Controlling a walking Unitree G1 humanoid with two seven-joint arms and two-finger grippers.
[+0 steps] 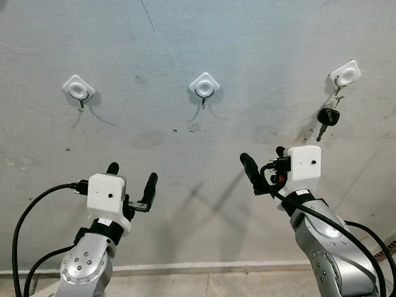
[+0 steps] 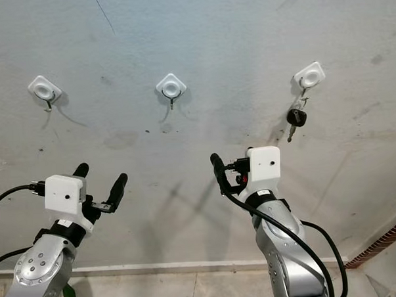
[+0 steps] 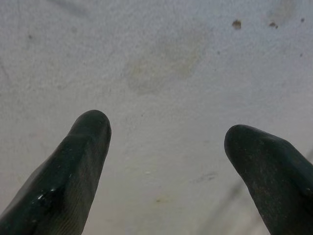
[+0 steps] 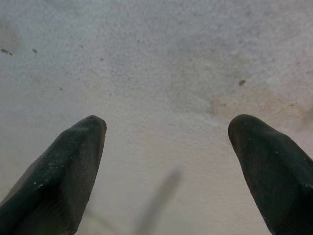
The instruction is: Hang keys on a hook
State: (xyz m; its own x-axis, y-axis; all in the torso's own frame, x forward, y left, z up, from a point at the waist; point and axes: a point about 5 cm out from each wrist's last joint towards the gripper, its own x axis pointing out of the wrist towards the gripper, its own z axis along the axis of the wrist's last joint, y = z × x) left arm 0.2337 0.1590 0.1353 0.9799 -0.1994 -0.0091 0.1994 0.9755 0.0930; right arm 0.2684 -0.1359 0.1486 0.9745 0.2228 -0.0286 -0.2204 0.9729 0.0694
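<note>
Three white hooks are fixed to the grey wall. A bunch of keys [image 1: 329,115] with a black head hangs from the right hook [image 1: 344,74]. The middle hook [image 1: 204,87] and the left hook [image 1: 78,88] carry nothing. My left gripper [image 1: 132,176] is raised below the left and middle hooks, open and holding nothing. My right gripper [image 1: 264,157] stands open below and left of the keys, apart from them. In the wrist views the left fingers [image 3: 73,171] and the right fingers [image 4: 63,171] frame bare wall.
The wall [image 1: 245,28] is stained grey plaster with small dark specks. A white skirting strip [image 1: 190,268] runs along its foot, above the floor. Black cables loop from both wrists. A brick-patterned edge [image 2: 380,246] shows at the lower right.
</note>
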